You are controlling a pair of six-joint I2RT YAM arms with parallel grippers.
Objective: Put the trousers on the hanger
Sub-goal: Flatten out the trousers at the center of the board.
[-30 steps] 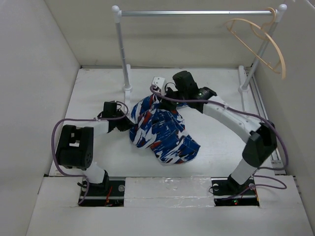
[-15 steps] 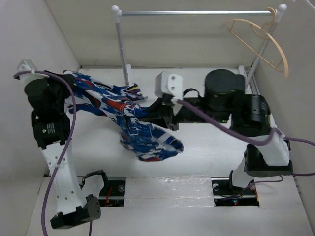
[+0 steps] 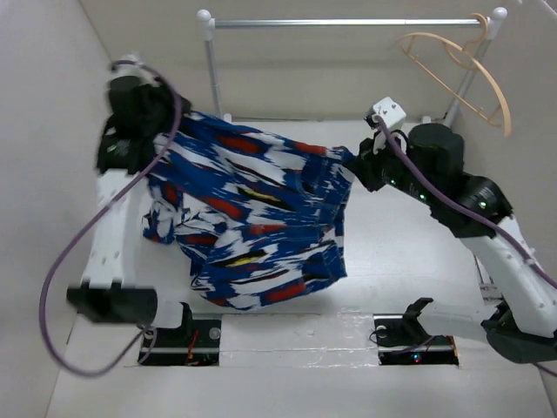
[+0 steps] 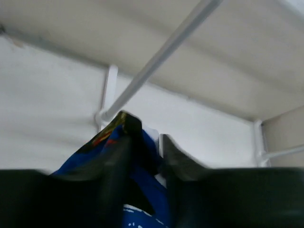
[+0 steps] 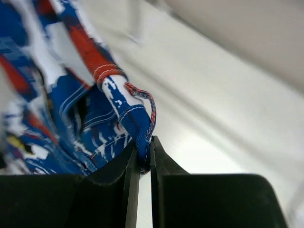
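Tight on trousers (image 3: pixel 252 218): left hand (image 4: pixel 144 144) and right hand (image 5: pixel 142 151); hanger (image 3: pixel 435 36) in top view only.

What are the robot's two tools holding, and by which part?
Both hold the trousers, spread between them: the left tool pinches one upper edge, the right tool the stitched edge opposite.

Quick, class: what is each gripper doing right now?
Left gripper: shut on the trousers.
Right gripper: shut on the trousers.
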